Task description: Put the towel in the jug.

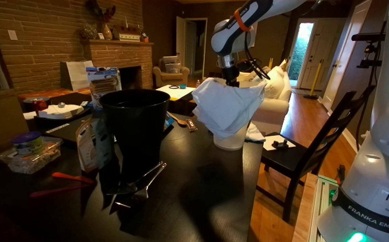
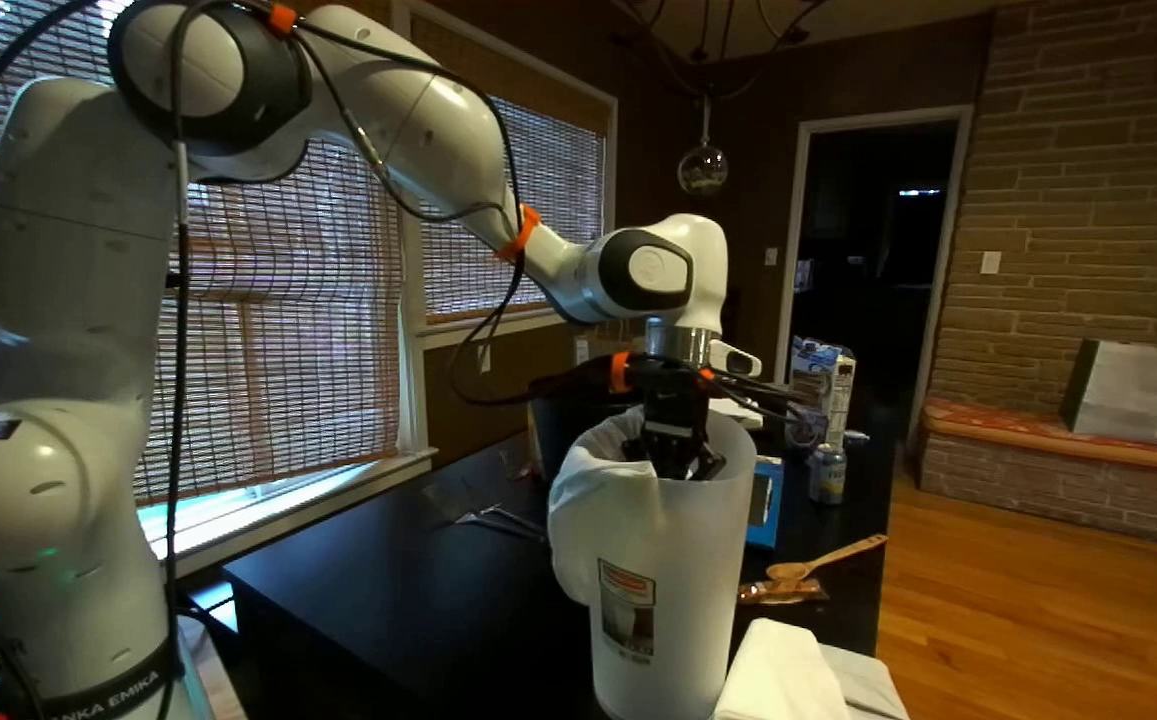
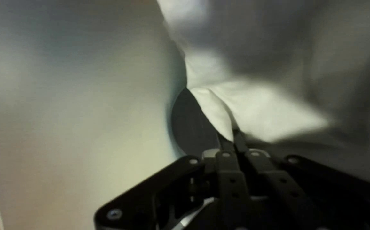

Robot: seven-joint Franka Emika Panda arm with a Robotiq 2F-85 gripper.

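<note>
Pinching a fold of the towel (image 3: 268, 95), our gripper (image 3: 232, 139) points into the jug (image 3: 76, 111) in the wrist view, the jug's bottom (image 3: 191, 127) showing beside the towel. In an exterior view, we see the towel's overhang (image 1: 227, 109) cloaking the jug's rim and upper wall. In an exterior view, another white cloth (image 2: 788, 672) lies beside the jug's base, and the jug's label (image 2: 628, 612) shows uncovered. We judge the next move turns on this: jaws inside the jug's mouth, most towel outside, so the pull should run downward and inward.
</note>
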